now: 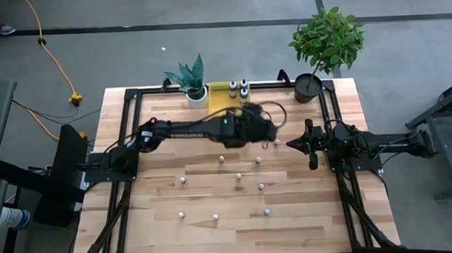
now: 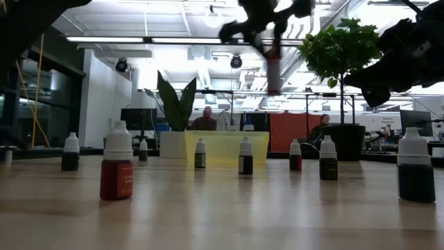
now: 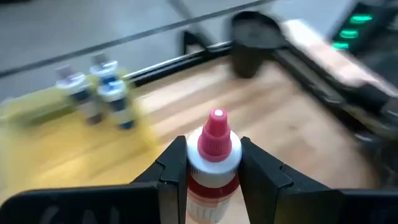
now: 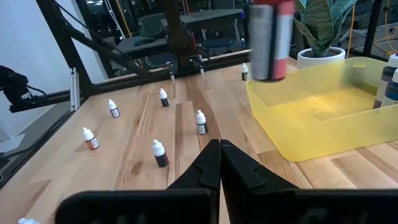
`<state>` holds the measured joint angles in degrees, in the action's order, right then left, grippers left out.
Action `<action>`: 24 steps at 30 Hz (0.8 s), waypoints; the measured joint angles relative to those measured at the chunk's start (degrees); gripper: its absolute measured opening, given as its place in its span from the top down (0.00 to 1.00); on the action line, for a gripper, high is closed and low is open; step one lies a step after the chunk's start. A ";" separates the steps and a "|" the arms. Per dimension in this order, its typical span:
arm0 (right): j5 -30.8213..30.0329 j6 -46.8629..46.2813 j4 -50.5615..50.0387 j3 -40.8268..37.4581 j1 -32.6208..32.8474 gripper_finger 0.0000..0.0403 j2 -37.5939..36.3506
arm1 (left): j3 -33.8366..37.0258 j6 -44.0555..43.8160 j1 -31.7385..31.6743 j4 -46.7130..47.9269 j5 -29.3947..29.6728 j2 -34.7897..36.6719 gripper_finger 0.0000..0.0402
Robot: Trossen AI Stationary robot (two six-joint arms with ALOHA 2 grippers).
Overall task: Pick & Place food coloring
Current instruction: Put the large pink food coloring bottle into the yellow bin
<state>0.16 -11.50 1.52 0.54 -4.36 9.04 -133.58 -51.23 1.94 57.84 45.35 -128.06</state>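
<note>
A small red food coloring bottle (image 3: 215,186) with a white collar and a pink tip sits between the fingers of my left gripper (image 3: 214,158). The gripper hangs high over the table's middle (image 1: 266,127), near the yellow tray (image 1: 223,96). The low view shows the bottle (image 2: 272,69) well above the tabletop. Three bottles (image 1: 239,87) stand upright in the tray on their bases. Several more food coloring bottles (image 1: 239,175) stand scattered on the wood. My right gripper (image 4: 219,155) waits shut at the table's right side (image 1: 298,144). My left gripper pinches the bottle between its two fingers (image 3: 171,171), one on each side of the white collar and upper body (image 3: 198,167). The pink tip (image 3: 217,118) sticks out past the fingertips. The bottle is lifted clear of the table, roughly upright in the low view.
A snake plant in a white pot (image 1: 193,82) stands left of the tray, and a leafy plant in a black pot (image 1: 307,85) at the far right corner. A black frame (image 1: 125,116) borders the tabletop. People sit in the room behind (image 2: 205,119).
</note>
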 joint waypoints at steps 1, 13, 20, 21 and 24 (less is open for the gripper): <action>0.00 0.00 -0.01 0.00 0.01 1.00 0.00 | 0.08 -2.11 -0.92 2.11 -0.03 0.17 0.77; 0.02 0.01 -0.02 0.00 0.00 1.00 -0.04 | 3.42 -9.67 -8.94 10.40 4.14 0.56 0.77; 0.01 0.01 -0.02 0.00 0.02 1.00 -0.04 | 11.05 -10.77 -11.63 7.25 4.06 0.49 0.77; 0.00 -0.01 -0.02 0.00 0.00 1.00 -0.04 | 11.67 -10.79 -12.28 6.15 4.23 0.49 0.77; 0.01 0.01 -0.02 -0.01 0.01 1.00 -0.04 | 13.24 -10.72 -14.19 2.98 3.46 0.49 0.77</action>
<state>0.17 -11.49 1.50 0.53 -4.35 8.99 -120.34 -61.95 -12.25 60.82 48.81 -127.57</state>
